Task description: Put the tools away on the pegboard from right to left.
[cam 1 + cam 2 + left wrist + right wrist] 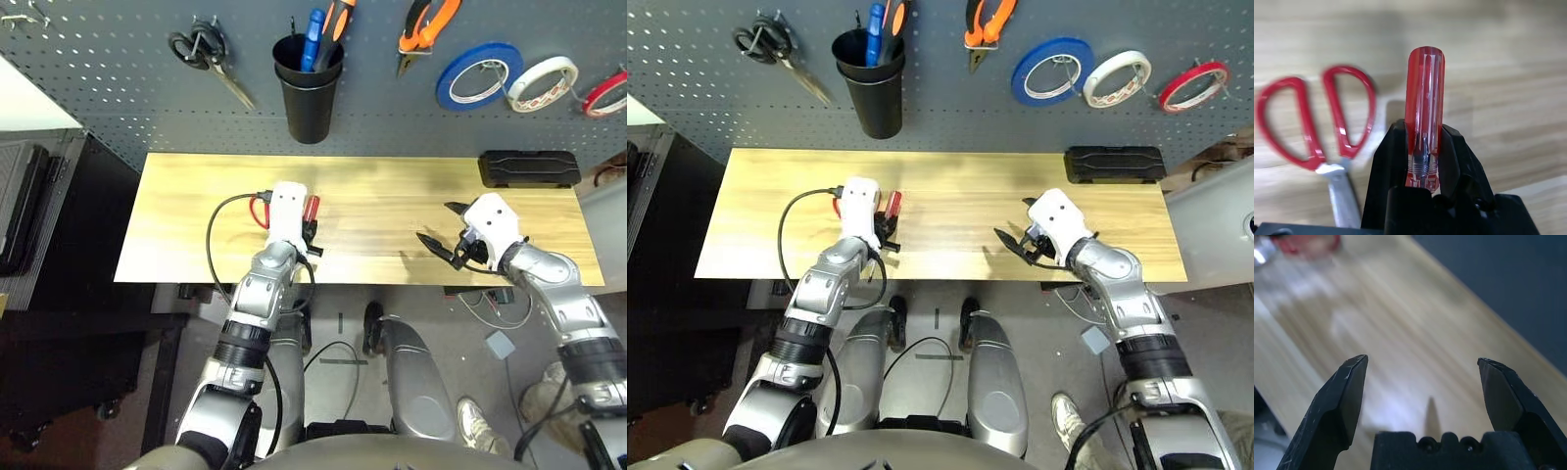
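My left gripper (1422, 139) is shut on the slim red-handled screwdriver (1425, 98), low over the left-middle of the wooden table (392, 211). The red-handled scissors (1317, 117) lie flat on the table right beside it, mostly hidden under my left wrist in the head views. My right gripper (438, 230) hangs open with nothing between its fingers over the right part of the table. On the pegboard (98, 78) hang the orange-and-black pliers (428, 24) and, at the far right, the thin red tape ring (607, 93).
Black-handled scissors (206, 54) hang on the pegboard at the left. A black cup (309, 88) holds blue- and orange-handled tools. Blue tape (480, 75) and white tape (541, 83) hang between the pliers and the red ring. A black case (529, 168) lies at the table's back right.
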You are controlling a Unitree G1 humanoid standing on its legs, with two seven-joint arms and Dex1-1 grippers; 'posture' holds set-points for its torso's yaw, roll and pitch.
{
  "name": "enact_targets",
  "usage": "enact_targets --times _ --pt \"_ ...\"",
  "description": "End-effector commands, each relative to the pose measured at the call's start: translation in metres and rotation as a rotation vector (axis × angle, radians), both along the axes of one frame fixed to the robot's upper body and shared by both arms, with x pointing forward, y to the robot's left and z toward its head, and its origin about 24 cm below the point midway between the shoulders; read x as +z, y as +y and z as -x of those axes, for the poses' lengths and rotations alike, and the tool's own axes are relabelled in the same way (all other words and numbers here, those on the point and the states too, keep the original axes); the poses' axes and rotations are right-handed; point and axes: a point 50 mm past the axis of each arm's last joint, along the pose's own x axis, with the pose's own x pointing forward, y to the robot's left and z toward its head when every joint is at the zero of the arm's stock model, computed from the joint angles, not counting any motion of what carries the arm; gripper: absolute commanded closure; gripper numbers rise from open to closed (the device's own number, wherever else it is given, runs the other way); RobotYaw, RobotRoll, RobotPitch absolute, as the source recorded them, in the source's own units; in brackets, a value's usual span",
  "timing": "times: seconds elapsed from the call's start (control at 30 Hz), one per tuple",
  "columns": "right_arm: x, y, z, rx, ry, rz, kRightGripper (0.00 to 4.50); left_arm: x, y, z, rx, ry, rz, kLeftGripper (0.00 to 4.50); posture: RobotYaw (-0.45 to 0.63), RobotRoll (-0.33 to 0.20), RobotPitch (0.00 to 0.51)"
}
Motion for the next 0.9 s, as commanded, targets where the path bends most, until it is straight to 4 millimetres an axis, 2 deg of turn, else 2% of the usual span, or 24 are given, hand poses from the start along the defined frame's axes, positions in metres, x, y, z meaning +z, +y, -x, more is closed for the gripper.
enact_targets --times 0.03,0.3,0.5,0.67,0.9 --pt "-0.001 -0.007 0.0 0.006 -0.008 -0.065 0.0 0.009 0.003 0.011 0.0 -0.039 0.05 3.58 0.25 0.0 0.33" --pt "0.015 -0.011 -0.006 0.08 -0.069 -0.175 0.0 0.024 0.018 0.026 0.028 -0.131 0.086 3.58 0.29 0.0 0.306" --pt "0.043 -0.027 -0.012 0.152 -0.106 -0.201 0.0 0.052 0.032 0.03 0.041 -0.248 0.153 3.58 0.3 0.0 0.29" --pt "0.061 -0.045 -0.008 0.2 -0.142 -0.207 0.0 0.082 0.045 0.026 0.088 -0.364 0.197 3.58 0.3 0.0 0.281" --pt "0.087 -0.057 0.0 0.227 -0.238 -0.319 0.0 0.124 0.053 0.02 0.103 -0.485 0.241 3.58 0.28 0.0 0.27"
